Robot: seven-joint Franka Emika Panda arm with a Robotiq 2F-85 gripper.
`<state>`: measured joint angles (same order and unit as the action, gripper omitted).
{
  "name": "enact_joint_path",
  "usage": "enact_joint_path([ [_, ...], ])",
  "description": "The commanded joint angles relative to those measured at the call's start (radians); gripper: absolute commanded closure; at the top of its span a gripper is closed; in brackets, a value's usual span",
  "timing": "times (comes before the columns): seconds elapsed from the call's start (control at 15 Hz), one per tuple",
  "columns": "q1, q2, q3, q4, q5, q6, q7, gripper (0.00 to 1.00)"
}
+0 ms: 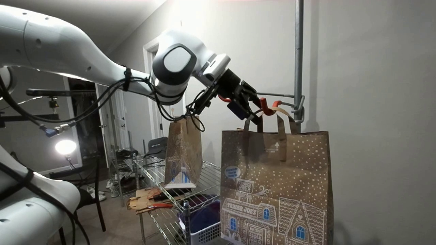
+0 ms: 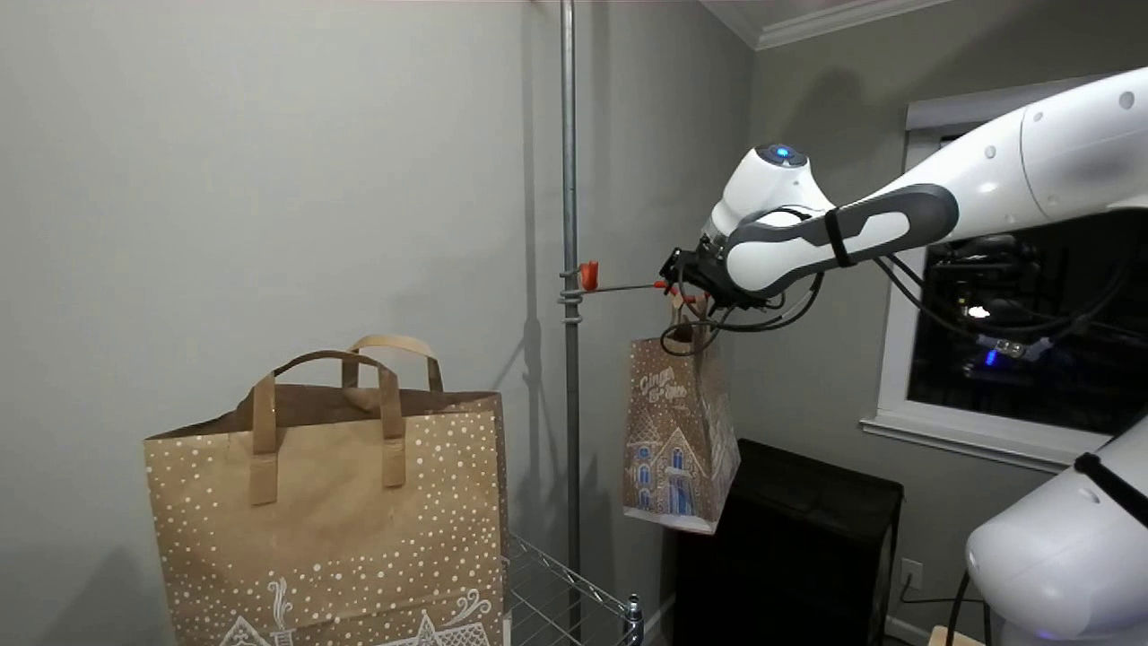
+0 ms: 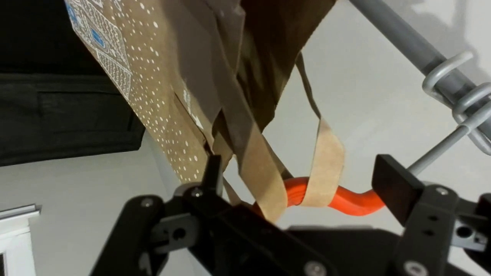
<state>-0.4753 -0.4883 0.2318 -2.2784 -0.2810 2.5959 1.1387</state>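
Released and spread wide, my fingers (image 3: 395, 188) frame a red hook (image 3: 358, 203) that carries the handles (image 3: 262, 174) of a paper bag (image 3: 153, 76). In my wrist view the bag lies toward eleven o'clock, a gray pole (image 3: 406, 34) at two. In an exterior view, another brown bag (image 2: 332, 538) shows at eight o'clock.

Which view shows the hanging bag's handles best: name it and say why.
The wrist view: the handles appear large near its middle, draped over the red hook. Both exterior views show them smaller and partly hidden near the open jaws.
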Motion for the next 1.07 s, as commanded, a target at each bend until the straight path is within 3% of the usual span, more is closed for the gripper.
enact_joint_path([
  [0.0,0.009,0.054,-0.004,0.055,-0.058,-0.022,0.071,0.00],
  [0.13,0.019,0.073,-0.005,0.072,-0.073,-0.025,0.081,0.01],
  [0.2,0.020,0.081,-0.003,0.081,-0.085,-0.030,0.091,0.26],
  [0.33,0.032,0.093,-0.008,0.095,-0.093,-0.052,0.110,0.31],
  [1.0,0.105,0.087,-0.029,0.136,-0.145,-0.183,0.246,0.98],
])
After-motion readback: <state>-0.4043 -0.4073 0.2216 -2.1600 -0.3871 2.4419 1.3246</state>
